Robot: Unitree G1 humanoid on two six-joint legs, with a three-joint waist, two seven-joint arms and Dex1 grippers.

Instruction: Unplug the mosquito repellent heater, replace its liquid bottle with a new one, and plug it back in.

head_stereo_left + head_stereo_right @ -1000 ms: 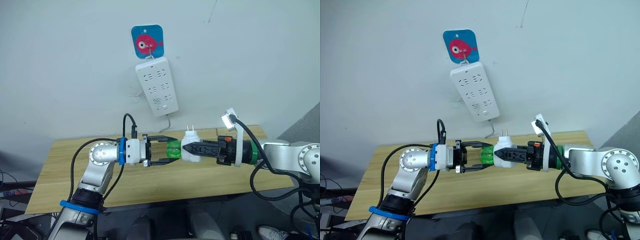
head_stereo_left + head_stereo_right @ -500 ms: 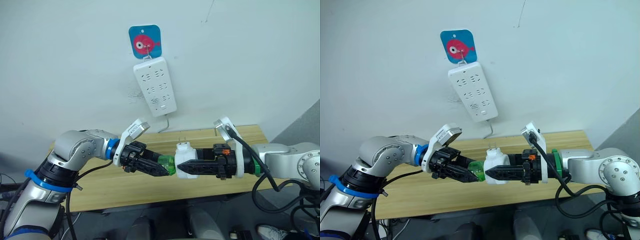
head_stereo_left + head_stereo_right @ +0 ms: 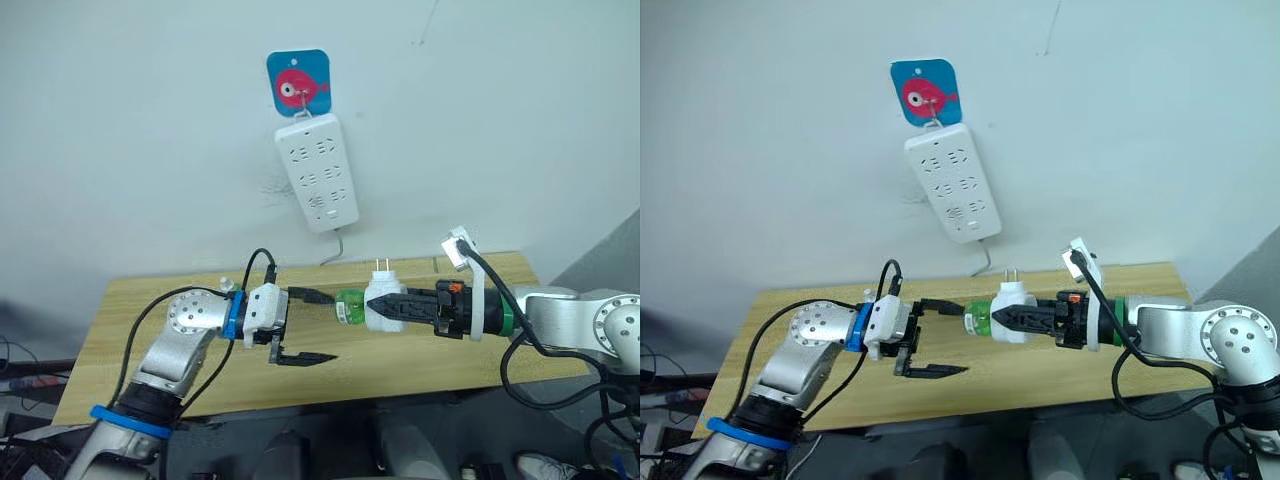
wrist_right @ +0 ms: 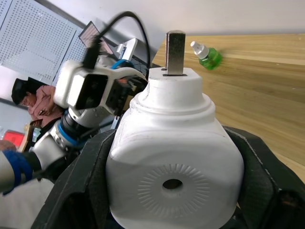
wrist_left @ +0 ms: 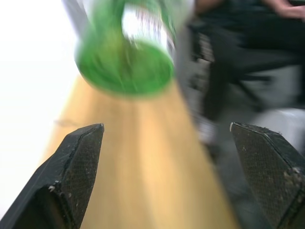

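Both arms silver metal with rounded joints and looping black cables; left arm point(image 3: 190, 335) has blue rings, right arm point(image 3: 580, 320) a green one; white wrist blocks; tools of two black tapered fingers point(image 5: 78, 167).

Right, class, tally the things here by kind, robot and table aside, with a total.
Mosquito repellent heater: 1
Green liquid bottles: 2, one in the heater, one on the table
Power strip: 1
Fish wall hook: 1
Total: 5
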